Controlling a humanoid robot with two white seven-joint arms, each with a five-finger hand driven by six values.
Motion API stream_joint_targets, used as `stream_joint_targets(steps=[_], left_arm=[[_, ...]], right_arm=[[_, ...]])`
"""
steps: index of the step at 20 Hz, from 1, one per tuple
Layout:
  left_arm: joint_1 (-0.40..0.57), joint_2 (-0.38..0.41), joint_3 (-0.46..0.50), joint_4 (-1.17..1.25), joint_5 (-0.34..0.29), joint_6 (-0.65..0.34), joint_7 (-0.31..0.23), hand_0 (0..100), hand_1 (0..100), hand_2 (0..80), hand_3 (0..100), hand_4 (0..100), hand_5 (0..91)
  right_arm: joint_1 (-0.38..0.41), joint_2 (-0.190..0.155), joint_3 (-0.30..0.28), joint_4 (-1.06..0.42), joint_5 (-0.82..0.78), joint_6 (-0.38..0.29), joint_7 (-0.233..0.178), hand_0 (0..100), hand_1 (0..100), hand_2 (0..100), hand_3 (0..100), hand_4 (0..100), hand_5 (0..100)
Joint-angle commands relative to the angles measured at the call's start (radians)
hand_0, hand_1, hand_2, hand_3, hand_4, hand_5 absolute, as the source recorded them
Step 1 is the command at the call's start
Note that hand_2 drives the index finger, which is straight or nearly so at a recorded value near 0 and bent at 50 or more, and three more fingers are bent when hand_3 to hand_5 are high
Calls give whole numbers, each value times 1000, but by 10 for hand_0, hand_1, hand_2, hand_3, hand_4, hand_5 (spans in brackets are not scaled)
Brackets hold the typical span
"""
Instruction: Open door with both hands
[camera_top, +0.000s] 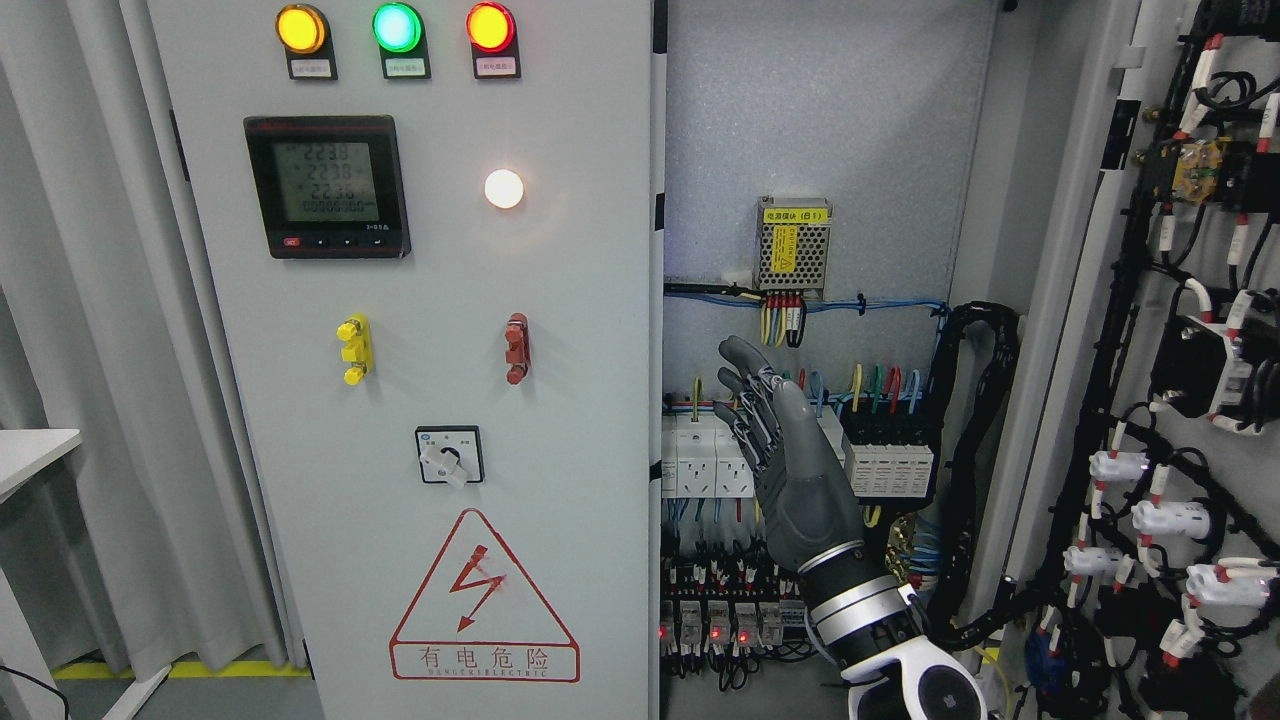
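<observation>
Roughly half done: the grey metal cabinet door on the right (1150, 400), its inner face covered in black wiring, stands swung open at the frame's right edge, exposing the breakers. Left grey door with indicator lamps and meter (420, 400) looks closed. Right hand (790, 450) is mid-frame inside the cabinet, fingers (745, 385) spread, holding nothing. Left arm is out of frame; no handle is discernible on the left door.

The grey cabinet's left door (420, 400) stands shut, while its right door (1180, 400) is swung open, wiring exposed.
</observation>
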Motion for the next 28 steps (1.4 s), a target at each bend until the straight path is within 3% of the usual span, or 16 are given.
stream_joint_targets(steps=[1,10,13,20,25,28], left_arm=[[-1,8,0,-23,0,0,-1,290,0,28,28,34,0],[-1,3,-1,-23,-1,7,-2,290,0,28,29,33,0],[1,4,-3,-23,-3,7,-2,290,0,28,29,33,0],[2,9,-1,-21,-4,7,-2,290,0,28,28,34,0],[-2,11,-1,-24,-4,6,-4,290,0,28,27,34,0],[-13,11,-1,-24,-4,4,-7,290,0,28,28,34,0]], right_arm=[[-63,1,35,124,-18,6,10,219,0,0,0,0,0],[-133,1,38,199,-90,14,17,219,0,0,0,0,0],[-136,1,34,207,-90,14,94,219,0,0,0,0,0],[-162,1,-28,260,-93,17,110,219,0,0,0,0,0],[-179,1,-25,248,-179,97,116,219,0,0,0,0,0],[-182,1,-21,231,-179,98,165,219,0,0,0,0,0]])
